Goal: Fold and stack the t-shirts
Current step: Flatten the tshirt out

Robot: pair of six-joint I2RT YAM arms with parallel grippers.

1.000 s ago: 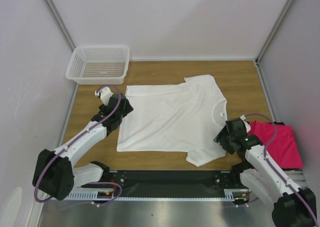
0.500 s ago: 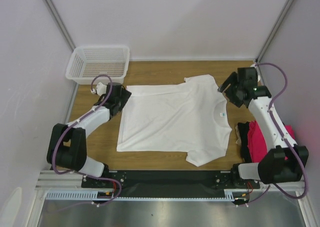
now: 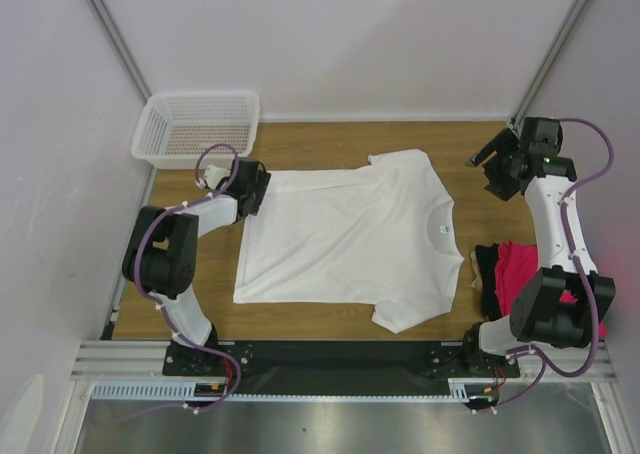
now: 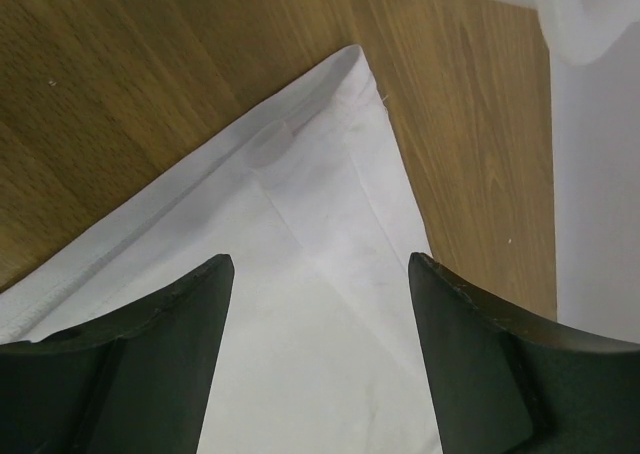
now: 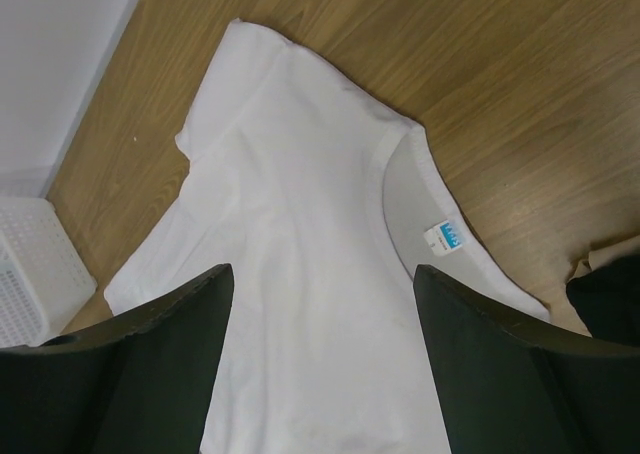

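White t-shirt (image 3: 345,239) lying flat mid-tabletop (image 3: 320,139), long axis running left to right — hem toward left arm, collar toward right. Left hand (image 4: 320,264) hovering at far hem corner, fingers spread wide, holding nothing. Right hand (image 5: 325,269) also gaping wide, empty, standing off beyond far sleeve — left hand nearer.

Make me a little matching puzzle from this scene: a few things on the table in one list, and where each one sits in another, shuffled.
Things:
1. white t-shirt
2. pink t-shirt
3. basket
4. blue-white tag

Places:
a. far left corner of the table
b. spread flat mid-table
c. at the white shirt's collar
d. bunched up at the right side

Pairs: 1-b, 2-d, 3-a, 4-c
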